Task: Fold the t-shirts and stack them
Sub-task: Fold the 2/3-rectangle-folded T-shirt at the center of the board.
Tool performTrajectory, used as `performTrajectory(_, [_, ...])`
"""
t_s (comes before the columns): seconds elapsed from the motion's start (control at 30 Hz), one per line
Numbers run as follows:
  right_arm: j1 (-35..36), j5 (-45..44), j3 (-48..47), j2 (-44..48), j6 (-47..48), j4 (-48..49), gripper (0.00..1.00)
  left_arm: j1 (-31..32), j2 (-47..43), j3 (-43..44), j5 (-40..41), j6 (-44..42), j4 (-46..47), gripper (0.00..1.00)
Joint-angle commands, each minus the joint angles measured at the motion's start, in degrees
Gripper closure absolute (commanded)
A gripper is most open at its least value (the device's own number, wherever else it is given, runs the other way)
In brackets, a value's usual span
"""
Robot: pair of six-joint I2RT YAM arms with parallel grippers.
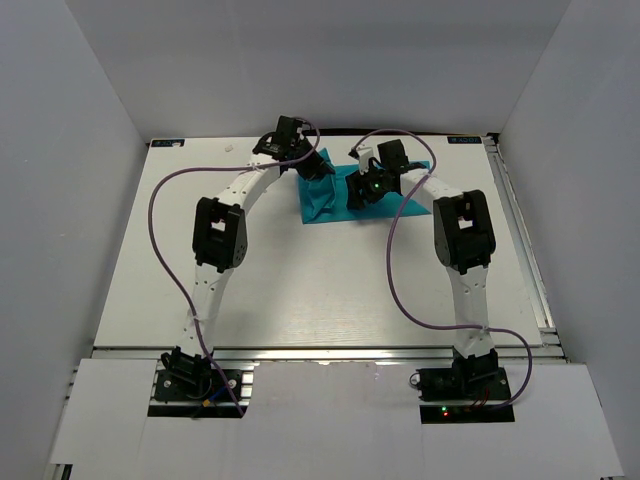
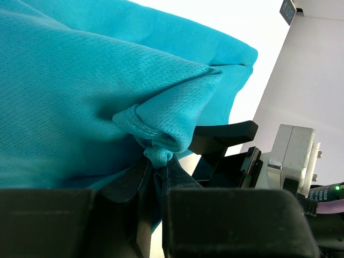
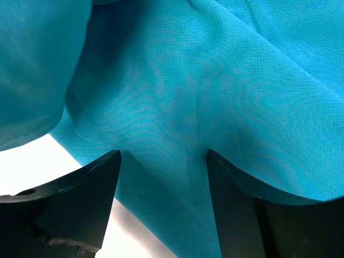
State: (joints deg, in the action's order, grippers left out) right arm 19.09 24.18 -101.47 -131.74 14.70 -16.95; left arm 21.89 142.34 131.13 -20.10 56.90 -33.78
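**Both arms stretched to the far end of the table, meeting over the t-shirt**

From overhead you see both arms reaching forward from their bases at the near edge. Their elbows are raised and bent, and their forearms angle inward toward each other. The teal t-shirt lies crumpled near the far edge of the table, about midway across, and both wrists are over it.

Your left gripper is at the shirt's left far corner. Its wrist view shows the fingers pressed nearly together on a bunched, hemmed fold of the t-shirt, pinched right at the left gripper tips. The cloth fans up and away from there.

Your right gripper sits over the shirt's middle, just beside the left one. Part of its black and white body shows at the right of the left wrist view. In its own view the right gripper has its two dark fingers spread wide apart. The t-shirt fabric is draped across the gap in front of them, and neither finger is clamping it.

A purple cable loops out from each arm.
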Motion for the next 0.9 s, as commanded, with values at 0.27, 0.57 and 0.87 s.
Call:
performTrajectory(0.27, [0.33, 1.74, 0.13, -2.29, -1.08, -2.39, 0.28, 1.31, 1.18, 2.11, -0.47, 1.81, 1.7, 1.0])
performTrajectory(0.57, [0.07, 1.92, 0.13, -2.2, -1.51, -1.95, 0.28, 1.58, 0.57, 2.64, -1.0, 4.44, 1.79, 0.63])
performTrajectory(0.87, [-0.28, 2.18, 0.66, -1.68, -1.87, -1.42, 0.28, 1.58, -1.28, 2.02, -1.61, 4.27, 1.79, 0.02])
